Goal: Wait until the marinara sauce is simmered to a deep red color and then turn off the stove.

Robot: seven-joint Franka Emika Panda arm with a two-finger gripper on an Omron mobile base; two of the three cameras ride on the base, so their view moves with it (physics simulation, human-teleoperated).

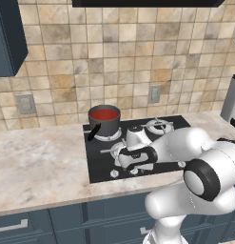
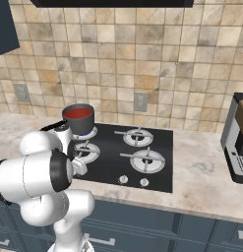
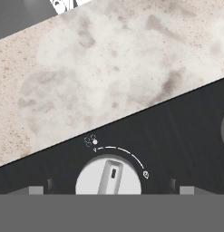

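In the left base view, a blue cabinet [image 1: 7, 38] fills the upper left corner and a grey outlet [image 1: 25, 104] sits on the tiled wall [image 1: 123, 52] below it. The marble counter [image 1: 38, 162] spreads across the lower left. Just left of centre stands the pan [image 1: 104, 120], holding the sauce [image 1: 104, 114], a red disc; its black handle [image 1: 93, 132] points toward the lower left. The pan rests on the rear left burner of the stove [image 1: 97, 164], the black glass panel at centre. A silver knob [image 1: 114, 174] shows near the stove's front edge. The arm [image 1: 185, 162] reaches in from the lower right, its hand low over the stove's front left part. A second outlet [image 1: 154, 94] is on the wall right of centre, and a grey appliance [image 1: 231, 102] stands at the right edge.

In the right base view, the arm covers the lower left, the pan sits upper left of centre, two knobs lie along the stove's front edge and a coffee machine [image 2: 236, 142] stands at the right.

In the hand view, the counter takes the upper part and the stove the lower part. A white knob [image 3: 109, 177] with a raised bar sits at bottom centre, between the gripper [image 3: 111, 190] tips. The fingertips [image 3: 35, 190] stand spread wide on either side of the knob, apart from it.
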